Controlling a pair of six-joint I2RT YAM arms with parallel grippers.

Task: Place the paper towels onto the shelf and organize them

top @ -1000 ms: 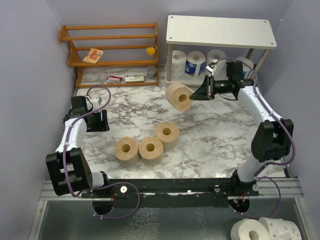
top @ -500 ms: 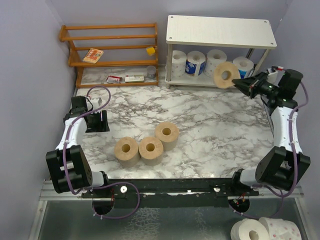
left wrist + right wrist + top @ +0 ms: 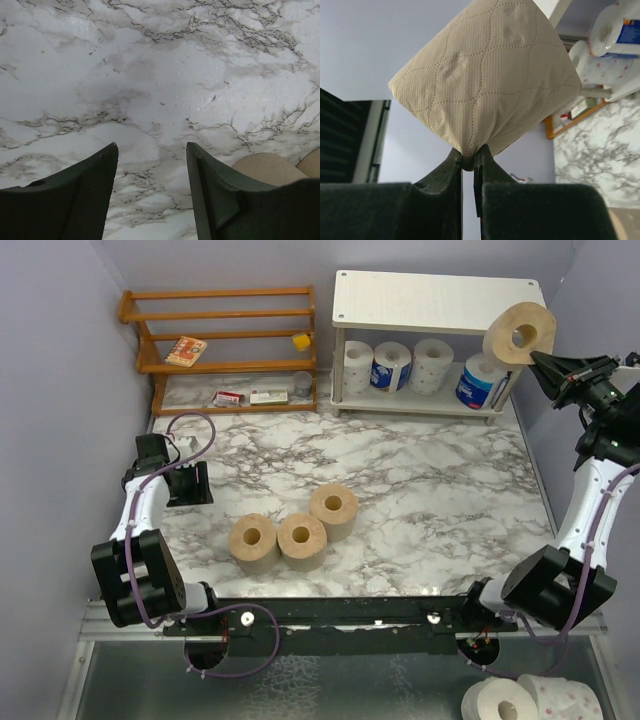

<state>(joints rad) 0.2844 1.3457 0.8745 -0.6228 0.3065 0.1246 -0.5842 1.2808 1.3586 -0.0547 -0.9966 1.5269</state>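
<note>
from above, your right claw [image 3: 542,355] is pinching a tan roll [image 3: 519,332] just ahead of its tips, beside the shelf [image 3: 440,300] top's right end. on the left wrist, your left claw [image 3: 151,146] is hanging parted and empty, a spare tan roll [image 3: 265,167] lying to its right. on the right wrist, the jaws are gripping only a thin fold of paper, so it's risking slipping or tearing free.
</note>
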